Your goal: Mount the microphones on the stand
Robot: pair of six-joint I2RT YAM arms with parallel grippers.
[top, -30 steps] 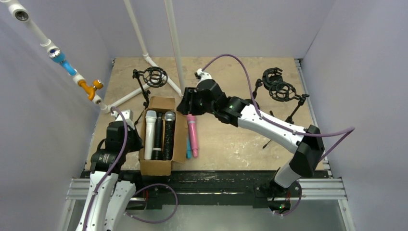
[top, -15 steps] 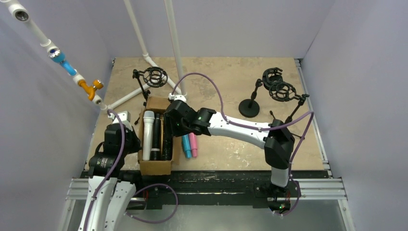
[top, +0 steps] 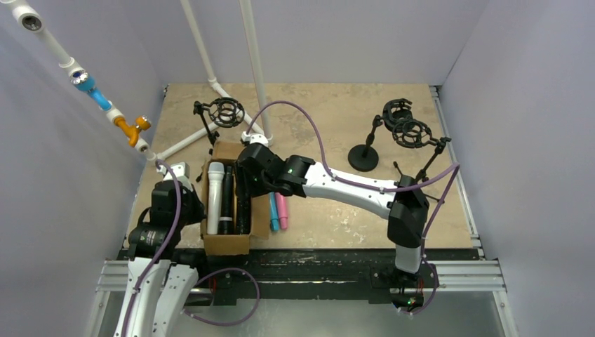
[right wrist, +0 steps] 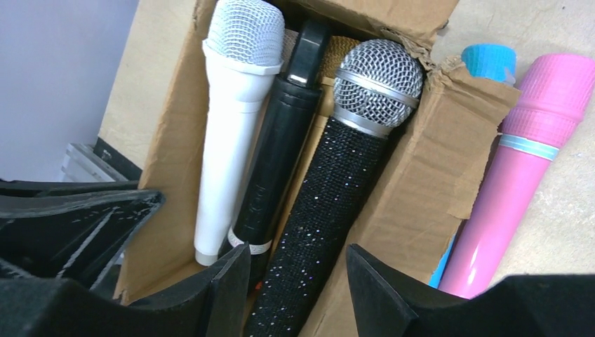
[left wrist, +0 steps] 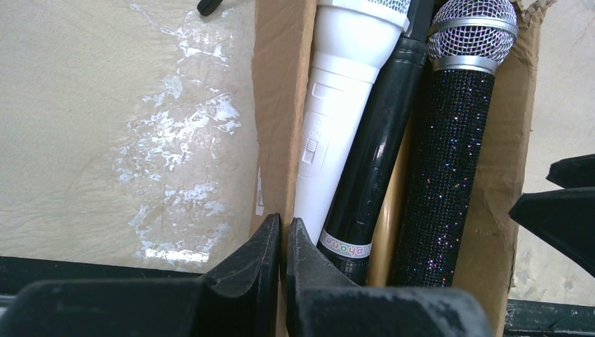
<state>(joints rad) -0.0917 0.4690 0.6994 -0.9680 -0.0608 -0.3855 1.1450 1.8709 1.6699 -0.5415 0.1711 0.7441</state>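
Lengthwise in the box (top: 226,245), microphones (top: 215,188), heads far-side; left jaws pressed together, right jaws apart, empty.

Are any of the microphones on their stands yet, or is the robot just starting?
Just starting, it seems. The black ring holders look empty. The right gripper hangs open around the sparkly black microphone in the cardboard box, not gripping yet. The white microphone, plain black microphone, pink microphone and blue microphone all wait.

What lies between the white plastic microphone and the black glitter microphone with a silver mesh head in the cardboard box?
A slim glossy black microphone lies lengthwise there, clearest in the right wrist view.
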